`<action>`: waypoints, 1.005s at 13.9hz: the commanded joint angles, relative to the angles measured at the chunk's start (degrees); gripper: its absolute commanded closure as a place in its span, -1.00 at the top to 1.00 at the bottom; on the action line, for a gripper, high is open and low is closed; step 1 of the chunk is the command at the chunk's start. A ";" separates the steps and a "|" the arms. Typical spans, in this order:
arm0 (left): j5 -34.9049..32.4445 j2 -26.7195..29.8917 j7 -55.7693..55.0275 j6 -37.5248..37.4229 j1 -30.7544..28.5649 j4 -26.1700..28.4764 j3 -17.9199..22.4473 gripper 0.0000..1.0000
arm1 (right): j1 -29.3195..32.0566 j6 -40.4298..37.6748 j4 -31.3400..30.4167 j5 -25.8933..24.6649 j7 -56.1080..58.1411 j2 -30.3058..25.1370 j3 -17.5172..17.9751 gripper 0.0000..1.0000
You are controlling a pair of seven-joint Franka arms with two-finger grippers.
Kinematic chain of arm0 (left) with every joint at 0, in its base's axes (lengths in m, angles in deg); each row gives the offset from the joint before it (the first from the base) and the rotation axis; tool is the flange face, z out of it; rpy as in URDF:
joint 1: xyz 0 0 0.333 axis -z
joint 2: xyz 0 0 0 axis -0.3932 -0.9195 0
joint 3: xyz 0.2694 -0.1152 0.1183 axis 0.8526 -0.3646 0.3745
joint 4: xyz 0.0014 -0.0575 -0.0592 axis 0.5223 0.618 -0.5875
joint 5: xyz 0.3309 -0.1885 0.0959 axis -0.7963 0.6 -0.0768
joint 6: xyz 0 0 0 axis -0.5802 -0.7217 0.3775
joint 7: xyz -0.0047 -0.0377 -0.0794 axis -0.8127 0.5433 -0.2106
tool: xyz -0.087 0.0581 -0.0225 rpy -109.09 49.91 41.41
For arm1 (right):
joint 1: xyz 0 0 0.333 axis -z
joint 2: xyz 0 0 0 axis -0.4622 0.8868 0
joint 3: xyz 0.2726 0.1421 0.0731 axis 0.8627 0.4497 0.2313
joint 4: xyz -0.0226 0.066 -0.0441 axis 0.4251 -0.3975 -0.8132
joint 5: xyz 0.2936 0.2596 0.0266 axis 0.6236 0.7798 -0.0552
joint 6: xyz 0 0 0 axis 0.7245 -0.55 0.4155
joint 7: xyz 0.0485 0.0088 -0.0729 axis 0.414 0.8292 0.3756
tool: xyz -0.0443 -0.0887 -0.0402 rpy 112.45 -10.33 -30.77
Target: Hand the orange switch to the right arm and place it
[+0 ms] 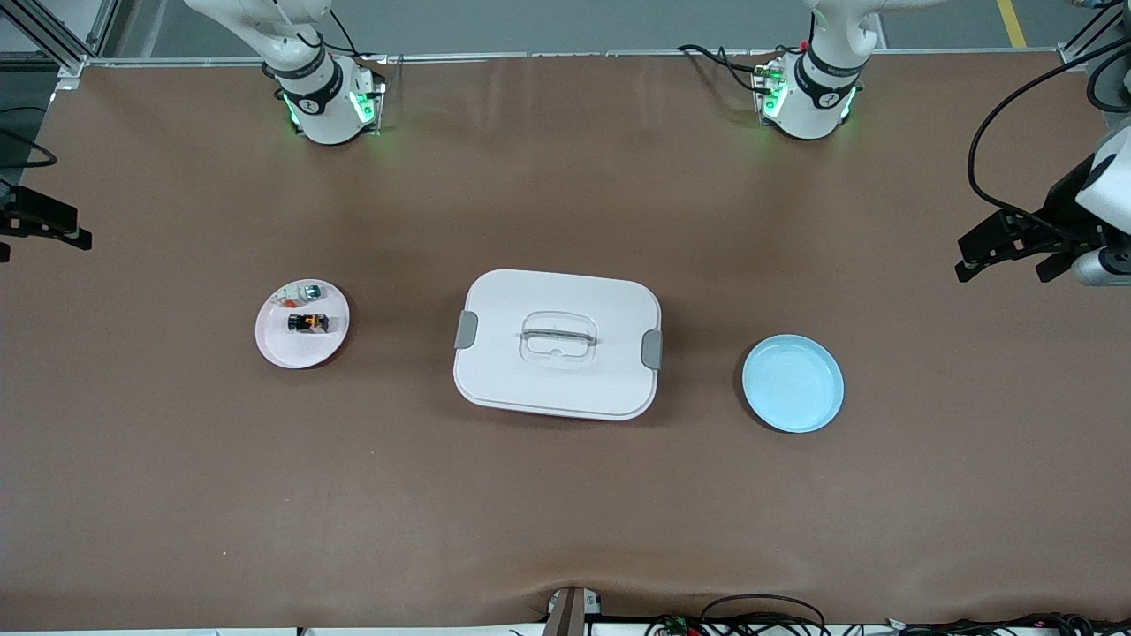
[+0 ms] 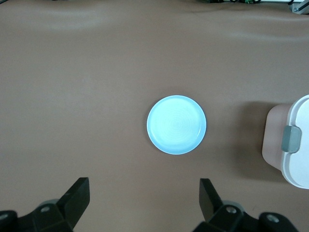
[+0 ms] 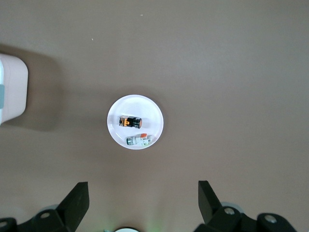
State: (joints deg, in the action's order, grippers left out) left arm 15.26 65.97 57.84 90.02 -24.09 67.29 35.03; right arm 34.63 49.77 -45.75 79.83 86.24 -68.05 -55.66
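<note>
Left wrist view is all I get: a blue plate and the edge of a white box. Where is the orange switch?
Observer: The orange switch lies on a small pale plate toward the right arm's end of the table.
Operator: Is it alone there?
Observer: No. A whitish-silver part with red and green bits lies beside it on the same plate, farther from the front camera.
Operator: Is any tool holding something?
Observer: No. The right tool hangs open and empty over the right arm's end of the table. The left tool, which you see, is also open.
</note>
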 commanded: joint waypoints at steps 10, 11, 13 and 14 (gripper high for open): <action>-2.01 -2.26 0.56 -13.50 0.23 -4.42 -0.36 1.00 | -1.83 2.16 -7.21 0.61 -9.61 -6.99 -0.08 1.00; -2.02 -2.44 0.56 -13.76 0.49 -4.42 -0.36 1.00 | -2.00 3.47 -8.88 0.52 -9.61 -8.04 -0.08 1.00; -2.02 -2.62 0.64 -13.94 0.58 -4.42 -0.36 1.00 | -2.79 4.01 -9.25 0.52 -9.52 -8.40 -0.08 1.00; -2.02 -2.62 0.64 -14.03 0.58 -4.42 -0.36 1.00 | -3.41 4.10 -8.99 0.43 -9.17 -8.23 -0.17 1.00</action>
State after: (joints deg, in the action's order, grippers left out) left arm 14.52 63.99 57.88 77.80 -23.67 64.80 34.93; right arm 32.49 52.77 -52.39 79.90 77.78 -74.08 -55.52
